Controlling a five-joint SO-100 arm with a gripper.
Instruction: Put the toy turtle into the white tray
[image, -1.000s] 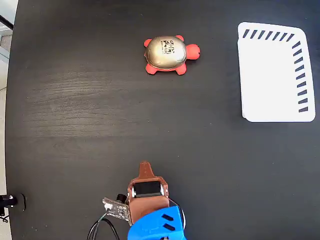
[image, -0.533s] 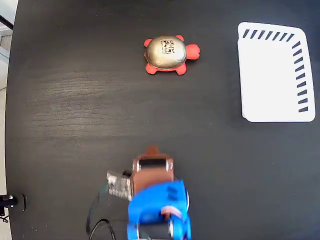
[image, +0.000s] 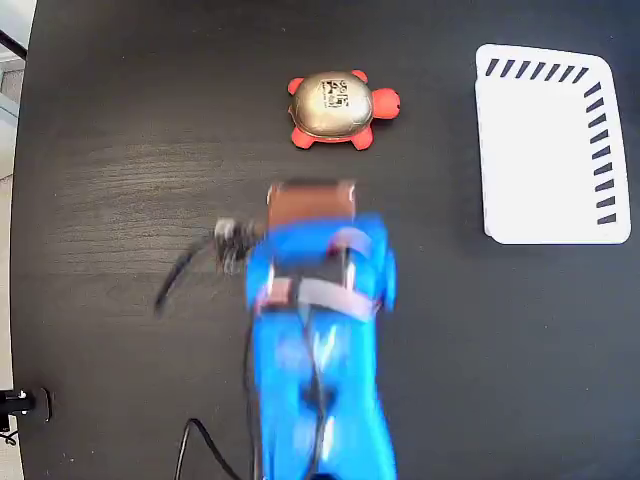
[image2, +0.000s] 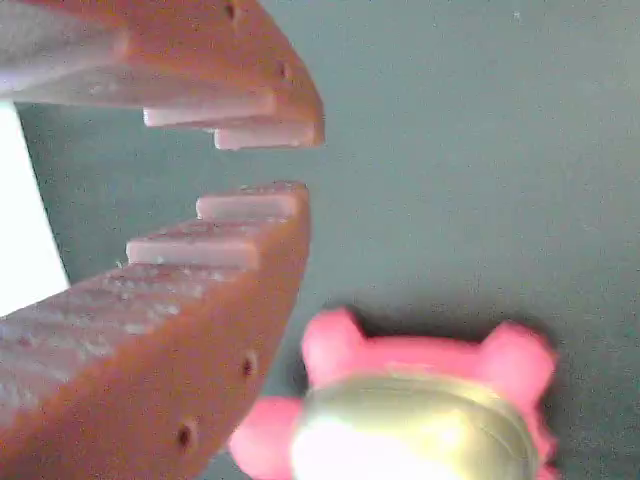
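Toy turtle (image: 340, 109) on dark bench (image: 130, 200), far-centre in the fixed view, upright, head pointing right toward the white tray (image: 545, 150). Red-orange head and feet, shiny beige-gold shell, small black-and-white sticker on top of shell. Untouched, free of the claw.

White tray flat at far right of bench, dark slanted slots along far and right edges, nothing inside. Well apart from turtle, bare bench between them.

Blue arm (image: 320, 350) reaching in from near edge, motion-blurred in the fixed view. Brown claw (image: 311, 196) at its far end, just near of the turtle, a strip of bench showing between them. Not above the turtle, slightly left of its centre. Black cable (image: 185, 268) trailing off left side of arm, another loop at near edge.

Wrist view: claw (image2: 262, 166) with two brown stepped fingers (image2: 180, 300), tips apart by a narrow gap, nothing between them, so slightly parted and holding nothing. Turtle (image2: 410, 410) at lower right of wrist view, out of focus, pink-red feet and gold shell visible, beside lower finger, not between the fingers. Contact with lower finger unclear from blur. Sliver of white at left edge of wrist view, behind fingers, cannot tell what.

Small black object (image: 18, 402) at near-left corner beyond bench edge.
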